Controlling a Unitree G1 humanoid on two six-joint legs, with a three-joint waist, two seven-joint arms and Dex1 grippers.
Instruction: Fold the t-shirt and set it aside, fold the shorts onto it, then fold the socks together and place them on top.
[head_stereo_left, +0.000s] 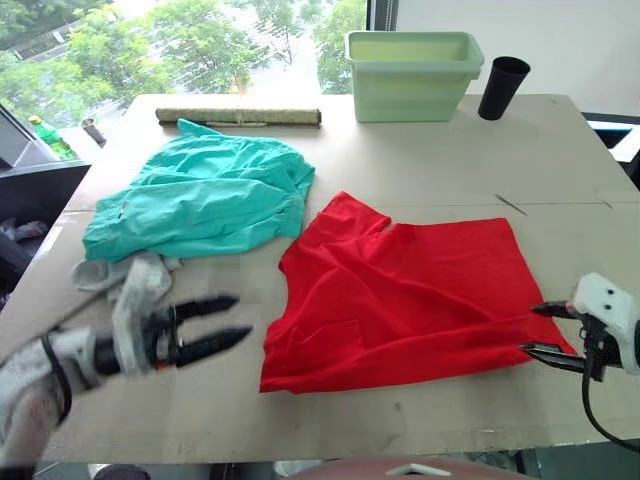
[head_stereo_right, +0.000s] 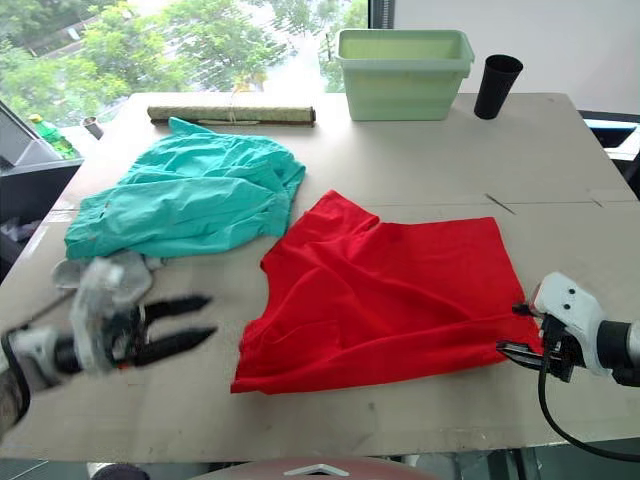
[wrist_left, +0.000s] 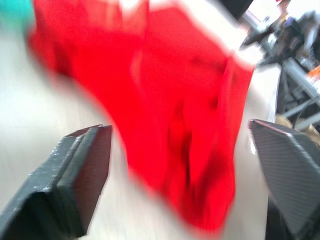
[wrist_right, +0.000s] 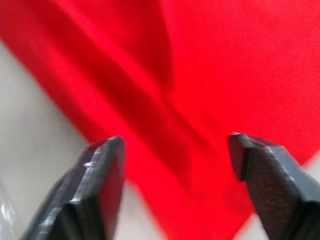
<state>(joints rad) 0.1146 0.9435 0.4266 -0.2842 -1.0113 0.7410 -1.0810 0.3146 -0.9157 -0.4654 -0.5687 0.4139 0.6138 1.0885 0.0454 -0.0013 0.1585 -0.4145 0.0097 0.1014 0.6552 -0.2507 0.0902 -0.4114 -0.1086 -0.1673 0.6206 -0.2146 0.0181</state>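
We aren't holding the t-shirt (head_stereo_left: 400, 290) at its near corners: right gripper (head_stereo_left: 545, 330) spread at the right one, left gripper (head_stereo_left: 225, 325) spread, well left.

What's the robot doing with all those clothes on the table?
It looks like it is getting ready to fold the red t-shirt, which lies partly folded on the table. Its right gripper is open at the shirt's right edge, and its left gripper is open too, just off the shirt's left side. Neither holds anything yet. The teal shorts sit in a rumpled heap further back on the left, with the grey-white socks beside them.
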